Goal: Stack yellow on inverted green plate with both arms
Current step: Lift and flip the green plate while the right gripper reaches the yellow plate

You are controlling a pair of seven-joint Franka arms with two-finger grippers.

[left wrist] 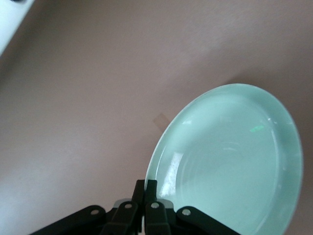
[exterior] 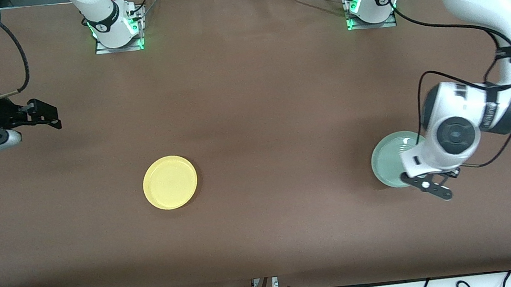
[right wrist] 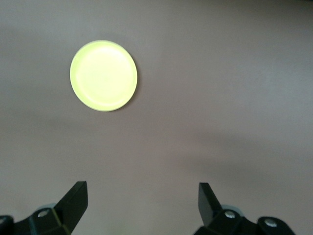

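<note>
Green plate (exterior: 389, 159) part-hidden under left pincer (left wrist: 145, 196), clenched on rim; right pincer (right wrist: 142, 200) released, waiting.

Yellow plate (exterior: 170, 182) lies flat; green plate (exterior: 391, 160) tilted, rim pinched.

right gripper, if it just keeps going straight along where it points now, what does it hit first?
Probably bare table. The right gripper, fingers open, points down at brown surface; the yellow plate sits off to one side of that line, not between the fingers. Depth is hard to judge.
</note>
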